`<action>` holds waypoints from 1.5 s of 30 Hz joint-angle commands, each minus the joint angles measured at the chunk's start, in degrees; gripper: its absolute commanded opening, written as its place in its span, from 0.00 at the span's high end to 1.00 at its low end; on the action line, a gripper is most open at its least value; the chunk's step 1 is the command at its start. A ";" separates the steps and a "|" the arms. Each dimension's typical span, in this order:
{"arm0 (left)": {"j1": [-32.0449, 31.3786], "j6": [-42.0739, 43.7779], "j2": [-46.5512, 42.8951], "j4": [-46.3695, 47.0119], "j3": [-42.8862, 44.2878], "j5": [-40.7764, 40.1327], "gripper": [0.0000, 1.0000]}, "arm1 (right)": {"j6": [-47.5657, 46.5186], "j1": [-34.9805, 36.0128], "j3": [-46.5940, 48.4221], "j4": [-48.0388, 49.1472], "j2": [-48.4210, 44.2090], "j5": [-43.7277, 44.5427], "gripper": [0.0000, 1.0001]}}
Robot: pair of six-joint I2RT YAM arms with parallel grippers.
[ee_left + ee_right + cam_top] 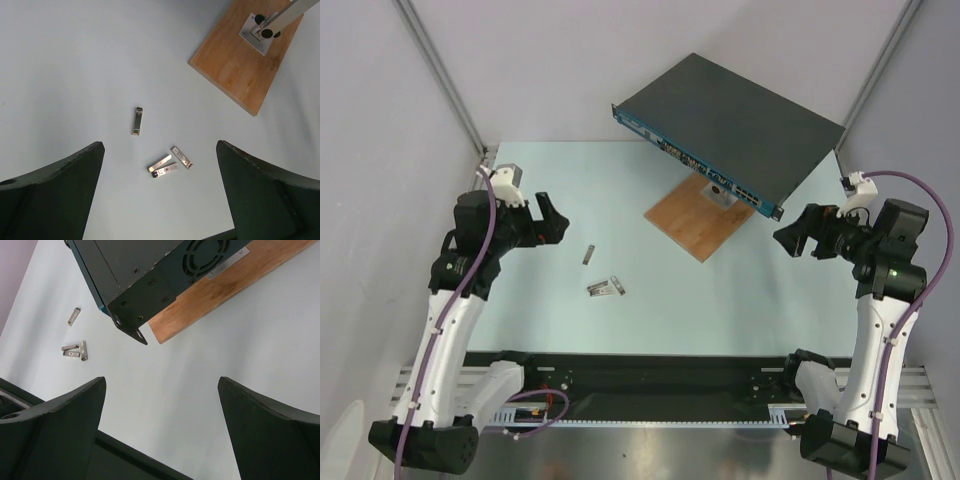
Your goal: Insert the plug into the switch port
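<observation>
The switch (730, 115), a flat dark grey box with a blue port face, stands raised on a post over a brown wooden board (698, 215); it also shows in the right wrist view (150, 270). Several small silver plugs lie on the table: one alone (588, 255) (137, 121) and a cluster (605, 288) (169, 163) (75, 350). My left gripper (552, 222) (160, 150) is open and empty, left of the plugs. My right gripper (798, 238) (162, 385) is open and empty, right of the switch's corner.
Grey walls with metal corner rails enclose the pale table (620, 190). A black rail (650, 385) runs along the near edge between the arm bases. The board's metal foot plate (257, 34) holds the post.
</observation>
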 commanded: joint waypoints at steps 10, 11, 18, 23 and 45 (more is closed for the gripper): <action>3.34 15.08 18.55 -3.94 11.62 3.61 0.00 | 0.82 -1.17 9.18 -1.04 5.04 -1.93 0.00; 3.34 16.67 20.65 -3.94 12.67 3.69 0.00 | 0.73 -1.17 9.54 -1.12 5.48 -1.84 0.00; 1.93 23.36 34.01 -6.66 18.91 1.67 0.08 | 0.20 -1.26 10.59 -0.25 8.47 -0.53 0.00; -1.84 24.68 40.70 -6.49 18.66 -0.43 0.28 | -0.85 -1.26 10.86 -0.07 10.40 0.35 0.00; -12.05 20.64 63.82 -12.29 26.48 -12.83 0.49 | -4.02 -1.26 12.00 -1.83 10.84 1.58 0.00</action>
